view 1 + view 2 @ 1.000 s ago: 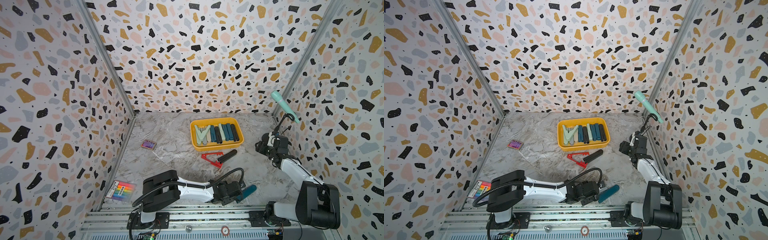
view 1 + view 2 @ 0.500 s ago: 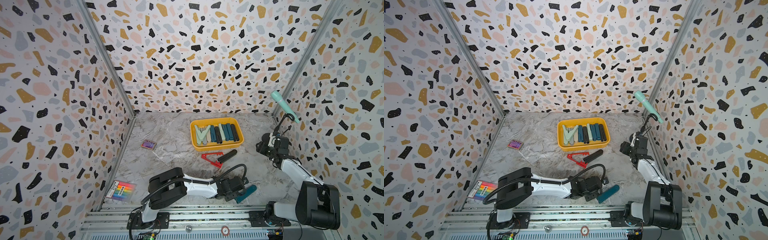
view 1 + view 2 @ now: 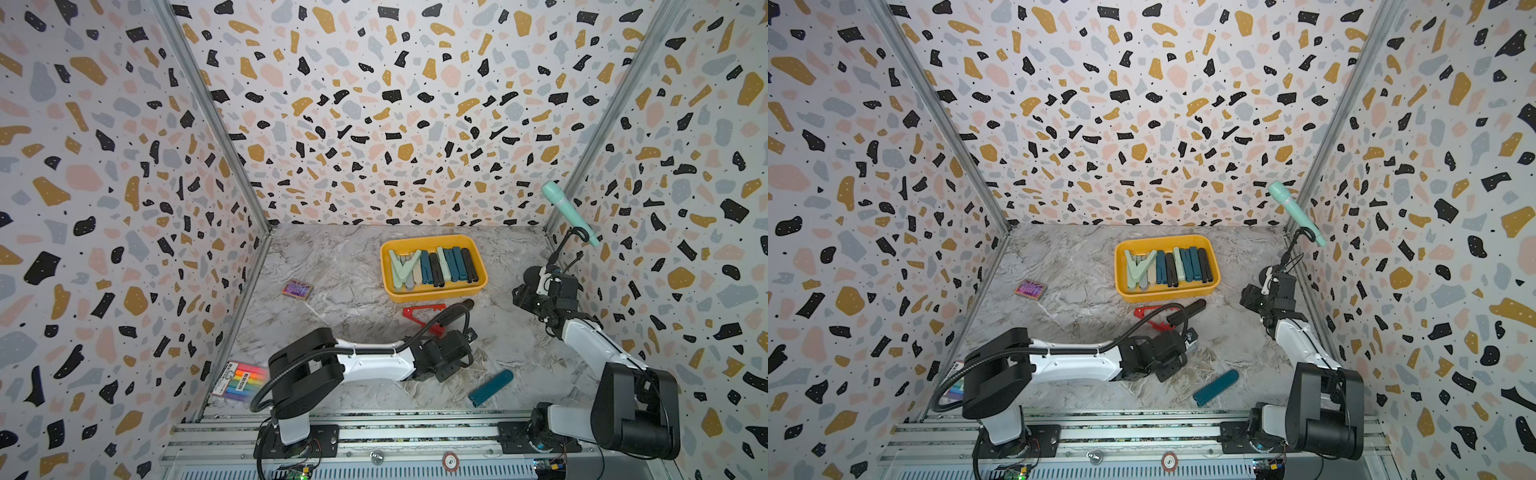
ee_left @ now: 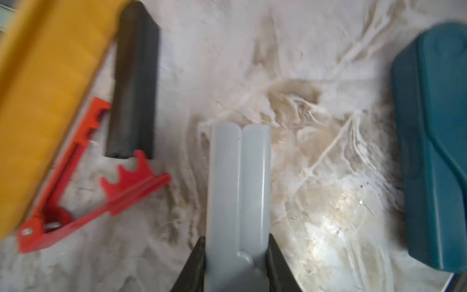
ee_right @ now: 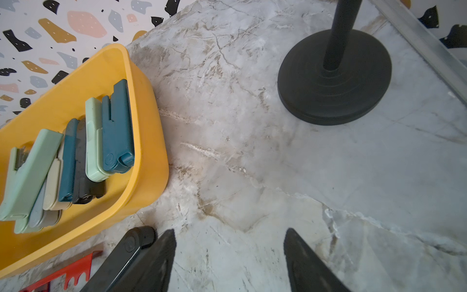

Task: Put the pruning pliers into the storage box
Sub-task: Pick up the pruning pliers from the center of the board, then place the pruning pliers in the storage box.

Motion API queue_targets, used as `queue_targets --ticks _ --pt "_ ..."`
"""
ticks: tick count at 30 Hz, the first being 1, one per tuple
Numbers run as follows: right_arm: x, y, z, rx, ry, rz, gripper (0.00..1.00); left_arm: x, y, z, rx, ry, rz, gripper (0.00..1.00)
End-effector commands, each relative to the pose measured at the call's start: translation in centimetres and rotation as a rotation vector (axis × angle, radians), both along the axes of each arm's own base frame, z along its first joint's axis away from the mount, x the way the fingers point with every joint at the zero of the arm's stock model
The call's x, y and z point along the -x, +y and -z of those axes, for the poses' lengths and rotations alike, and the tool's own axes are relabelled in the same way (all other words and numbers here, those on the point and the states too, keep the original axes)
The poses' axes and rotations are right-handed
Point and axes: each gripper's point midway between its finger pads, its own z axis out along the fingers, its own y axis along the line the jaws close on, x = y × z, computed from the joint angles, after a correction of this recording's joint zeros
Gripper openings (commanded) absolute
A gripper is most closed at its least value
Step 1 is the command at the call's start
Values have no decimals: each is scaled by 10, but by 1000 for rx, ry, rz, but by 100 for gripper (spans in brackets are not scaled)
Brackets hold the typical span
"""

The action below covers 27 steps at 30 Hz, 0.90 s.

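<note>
The yellow storage box [image 3: 432,294] [image 3: 1167,294] stands at the back centre, with several pruning pliers [image 3: 432,270] lying in a row inside. My left gripper [image 4: 236,250] [image 3: 455,353] is shut on a grey pruning pliers [image 4: 240,177], which sticks out past the fingertips. On the table in front of the box lie a red pliers [image 3: 419,316] [image 4: 101,197] spread open and a black pliers [image 3: 457,309] [image 4: 134,88]. A teal pliers [image 3: 490,387] [image 4: 434,139] lies near the front edge. My right gripper [image 5: 228,242] [image 3: 528,299] hangs open and empty to the right of the box.
A mint microphone [image 3: 567,212] on a black stand [image 5: 333,81] rises at the back right, close to my right arm. A small purple card box [image 3: 297,289] lies at the left. A pack of markers [image 3: 239,380] lies at the front left corner.
My left gripper has shut on the grey pliers and drawn back from the teal pliers toward the box. The right arm has not moved.
</note>
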Motion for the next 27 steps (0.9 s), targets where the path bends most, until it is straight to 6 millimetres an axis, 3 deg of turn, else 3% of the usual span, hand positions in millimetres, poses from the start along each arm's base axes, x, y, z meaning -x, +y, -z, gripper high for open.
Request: queue_targets --ticks 1,4,7,10,14,17,20,23,27 --pt "2 0 -7 -3 -24 4 70 -64 19 -77 143 -160 -206 14" --pt "1 3 -4 -22 -24 -5 70 -115 44 -108 224 -211 -357 16" --pt "1 3 -3 -28 -23 -6 70 -160 54 -123 242 -223 -463 16" --pt "1 4 -4 -28 -27 -6 70 -198 45 -124 277 -187 -518 17" --pt "0 3 -7 -16 -32 -9 70 -246 33 -107 301 -112 -572 17" --pt "2 2 -7 -9 -31 -9 70 -267 22 -93 284 -99 -577 22" --pt "3 0 -4 -2 -26 -2 70 -272 12 -71 241 -72 -551 23" --pt "3 1 -1 -7 -19 -2 70 -278 15 -44 185 -61 -571 23" --pt "1 2 1 -15 -13 -5 70 -285 12 -23 176 -22 -572 25"
